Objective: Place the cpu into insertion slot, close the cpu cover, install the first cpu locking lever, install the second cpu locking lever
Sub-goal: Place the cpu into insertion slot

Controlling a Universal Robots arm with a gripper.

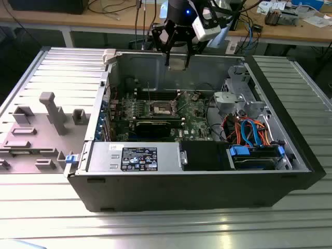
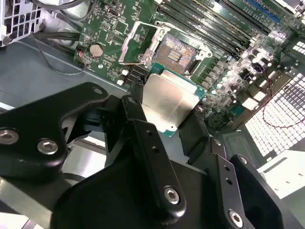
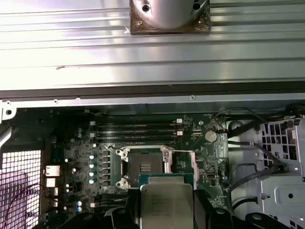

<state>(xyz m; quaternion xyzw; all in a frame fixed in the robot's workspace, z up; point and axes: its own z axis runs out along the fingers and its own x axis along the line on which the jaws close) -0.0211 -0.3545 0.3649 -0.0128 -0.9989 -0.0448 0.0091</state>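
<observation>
Progress stands at the very first step: you have the chip (image 2: 169,100) in your grasp, but it is not yet seated. Your fingers (image 2: 143,138) pinch it by two opposite edges and hold it level, silver top up.

In the exterior view the chip (image 1: 177,60) hangs well above the socket (image 1: 161,108), about level with the top rim of the computer case (image 1: 207,192), which lies open on the ribbed metal bench (image 1: 155,228). From that view it looks offset from the socket toward the case's far wall, not straight over it, though you should treat that as a judgement only.

In the second wrist view the socket (image 2: 178,52) lies bare, with its dark centre showing and nothing resting in it. The cover (image 2: 127,44) is swung up and away at one side of the socket, so the way in is open. The first wrist view looks past the chip (image 3: 167,205) to the same empty socket (image 3: 143,167).

A thin lever (image 1: 148,91) seems to stand upright just beside the socket. With the cover raised, count both levers as unfastened.

So none of the four steps is finished. The chip is lifted and carried but not placed, the cover is not closed, and both levers are left to do.
</observation>
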